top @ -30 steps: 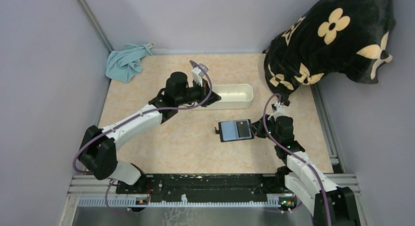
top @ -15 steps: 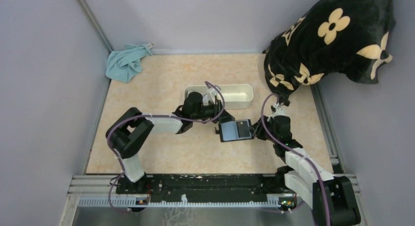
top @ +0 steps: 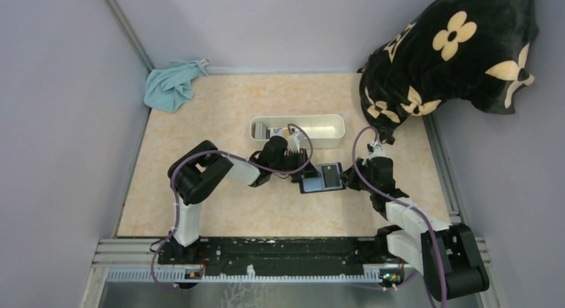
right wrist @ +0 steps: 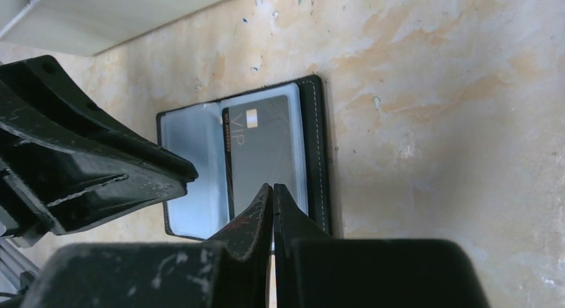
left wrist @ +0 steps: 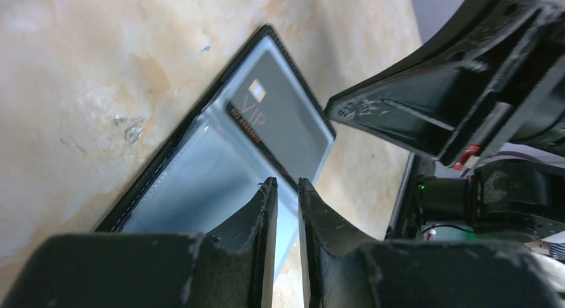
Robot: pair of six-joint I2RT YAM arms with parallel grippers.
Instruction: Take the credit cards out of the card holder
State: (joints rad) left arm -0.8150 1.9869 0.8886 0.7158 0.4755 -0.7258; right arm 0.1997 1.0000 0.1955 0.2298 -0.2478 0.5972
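The black card holder lies open on the table, its grey-blue inside up. A dark card marked VIP sits in its right-hand pocket, and it also shows in the right wrist view. My left gripper is at the holder's left half. Its jaws are nearly together with a thin empty slit, over the clear sleeve. My right gripper is shut, with its tips over the near edge of the card pocket. A grey stack and some light and yellow cards lie in the white tray.
The white oblong tray stands just behind the holder. A teal cloth lies in the far left corner. A black flowered cushion fills the far right corner. Grey walls close in on both sides.
My left arm has swung from above the tray down and right to the holder's left side. The cards in the tray are now uncovered. My right gripper has stayed at the holder.
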